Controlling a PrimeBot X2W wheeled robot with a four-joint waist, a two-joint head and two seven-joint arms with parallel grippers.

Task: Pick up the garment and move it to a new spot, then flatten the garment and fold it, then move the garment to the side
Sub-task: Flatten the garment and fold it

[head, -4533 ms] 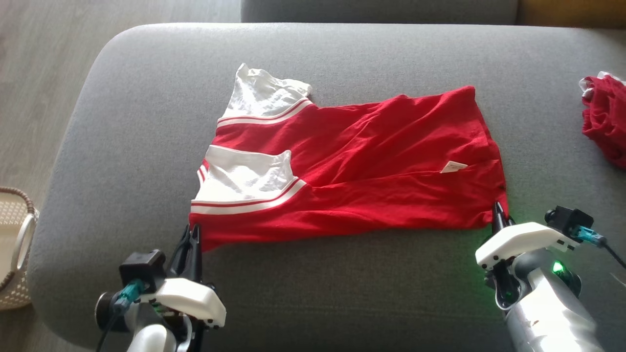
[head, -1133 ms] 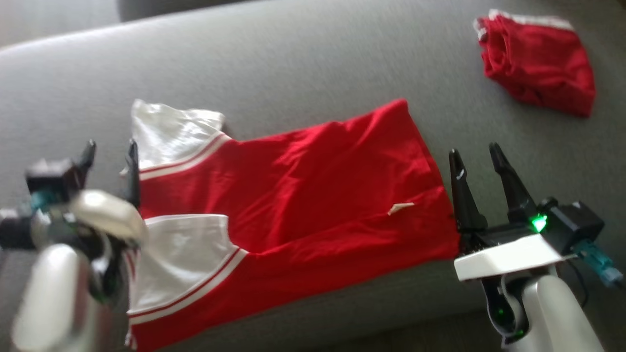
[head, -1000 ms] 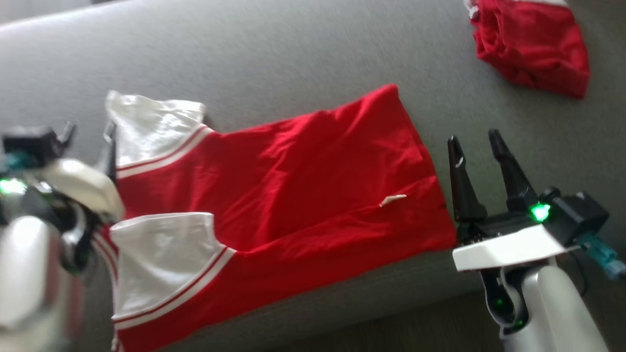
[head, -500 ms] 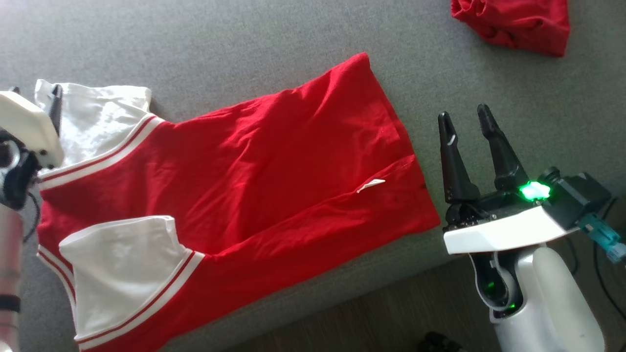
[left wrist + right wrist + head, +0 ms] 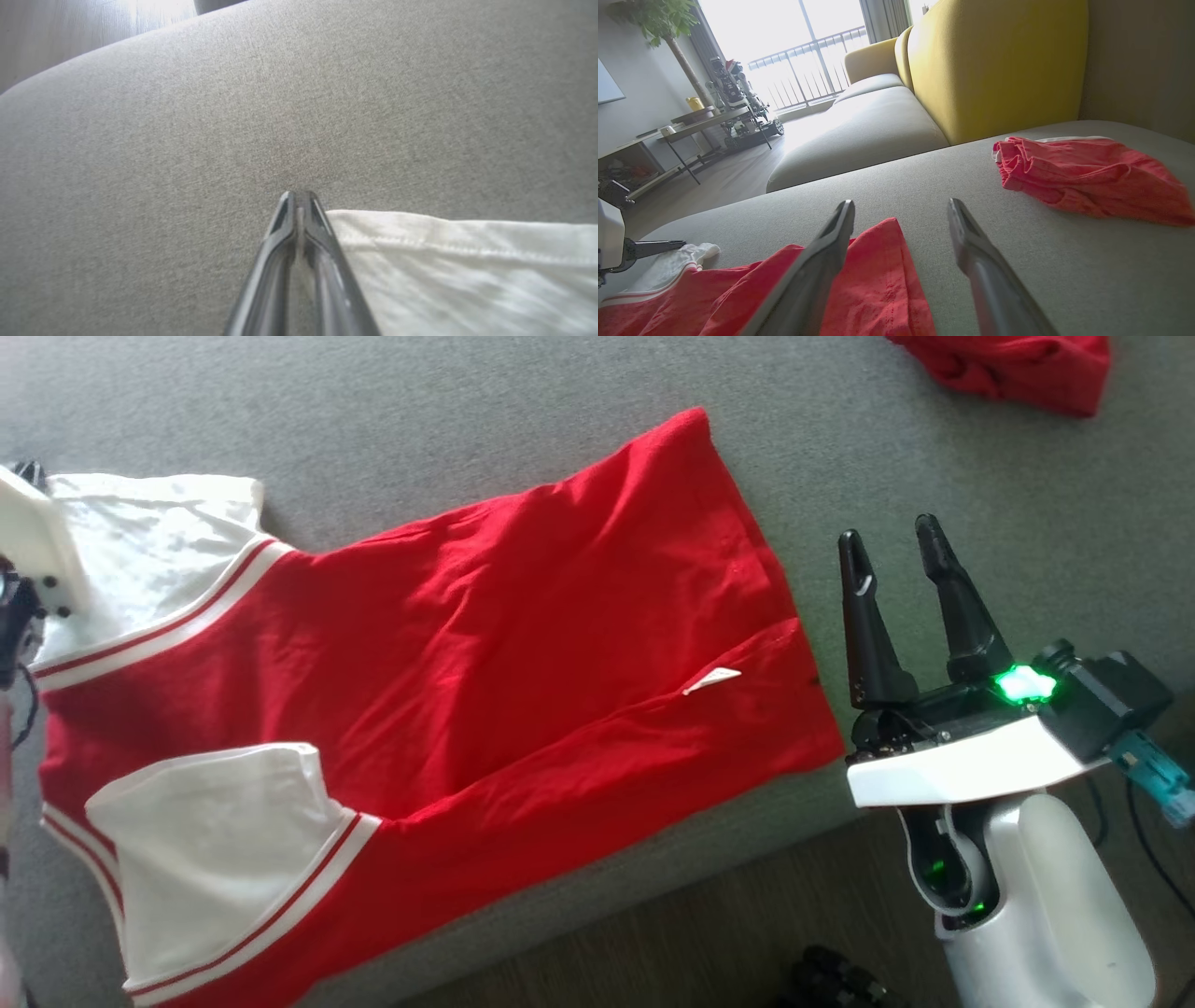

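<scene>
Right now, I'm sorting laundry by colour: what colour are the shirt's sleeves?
White sleeves, red stripe near the seam; clearest in the head view.

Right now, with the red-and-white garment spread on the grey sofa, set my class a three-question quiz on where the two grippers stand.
1. True or false: the right gripper is clamped on the flat red garment with white sleeves.
2. The left gripper, fingers closed, ends at: A) the corner of a white fabric sleeve; B) a blue towel; C) a plastic bottle.
3. What else lies on the grey fabric sofa cushion, apart from that garment?
Key: 1 false, its fingers stand open beside the hem. 2 A. 3 a crumpled red cloth bundle.
</scene>
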